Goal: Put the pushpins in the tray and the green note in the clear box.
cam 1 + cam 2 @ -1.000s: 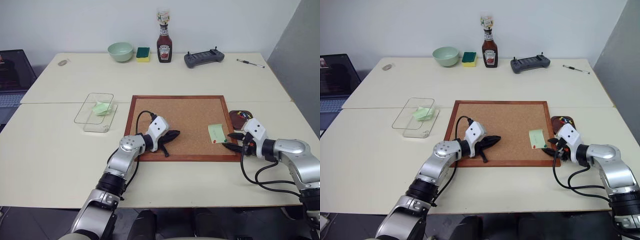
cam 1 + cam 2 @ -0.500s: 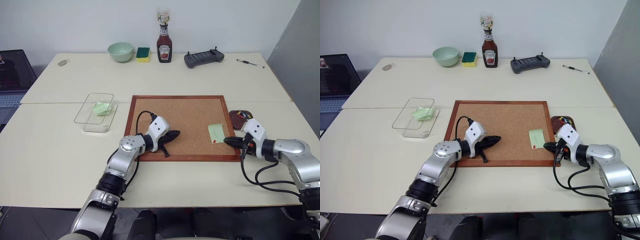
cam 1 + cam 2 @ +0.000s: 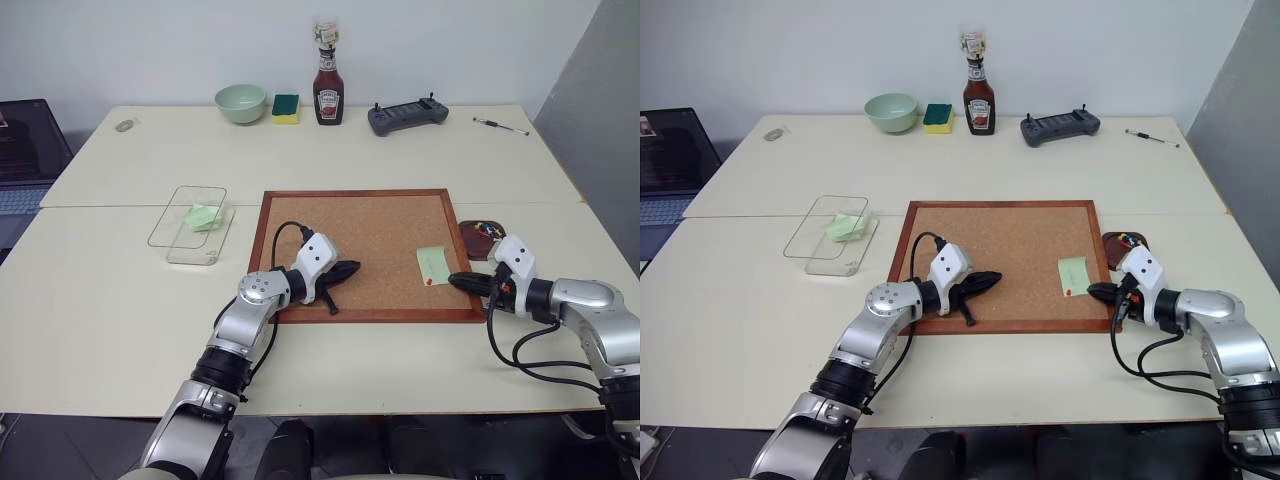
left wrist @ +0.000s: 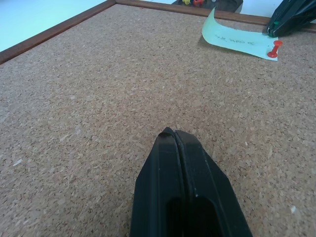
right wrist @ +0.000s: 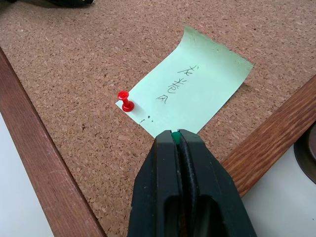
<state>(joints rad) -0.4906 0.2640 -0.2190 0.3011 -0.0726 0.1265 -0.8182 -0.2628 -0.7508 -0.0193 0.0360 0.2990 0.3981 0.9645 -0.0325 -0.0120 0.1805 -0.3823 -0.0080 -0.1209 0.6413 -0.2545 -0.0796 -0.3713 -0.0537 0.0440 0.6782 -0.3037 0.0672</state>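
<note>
One green pin (image 5: 175, 136) sits pinched in my closed right claw (image 5: 177, 140), just off the note (image 5: 190, 86). Left claw (image 4: 175, 140) is shut, empty. Beyond the tip, the red pin (image 5: 125, 100) holds; a jerk could tear paper.

table (image 3: 120, 300) | cork board (image 3: 370, 235) centre | clear box (image 3: 190, 238) left | tray (image 3: 478, 238) right | bowl (image 3: 241, 102), ketchup bottle (image 3: 328, 92) far edge

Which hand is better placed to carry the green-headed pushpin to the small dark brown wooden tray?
The right hand. It is shut on the green-headed pushpin, and the small dark brown wooden tray lies just beside it. The left hand rests shut on the cork board's near side.
</note>
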